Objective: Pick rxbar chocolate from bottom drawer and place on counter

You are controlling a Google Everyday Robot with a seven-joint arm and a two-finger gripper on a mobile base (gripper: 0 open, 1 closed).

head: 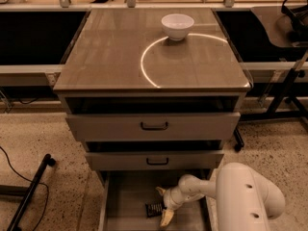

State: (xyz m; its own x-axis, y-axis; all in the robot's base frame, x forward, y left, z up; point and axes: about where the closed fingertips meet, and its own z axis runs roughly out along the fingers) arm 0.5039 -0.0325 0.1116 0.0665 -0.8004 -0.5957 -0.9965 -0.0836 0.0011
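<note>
The rxbar chocolate [154,209] is a small dark bar lying flat on the floor of the bottom drawer [126,196], which is pulled out. My gripper [163,204] is down inside this drawer, just right of the bar. Its two pale fingers [167,218] are spread open, one behind and one in front of the bar's right end, and hold nothing. My white arm [243,196] reaches in from the lower right. The counter [110,52] is the glossy grey-brown cabinet top with a bright curved arc.
A white bowl [177,26] stands at the back of the counter. The two upper drawers [154,126] with black handles are partly pulled out above the bottom drawer. A black stand leg and cable [29,191] lie on the floor at the left.
</note>
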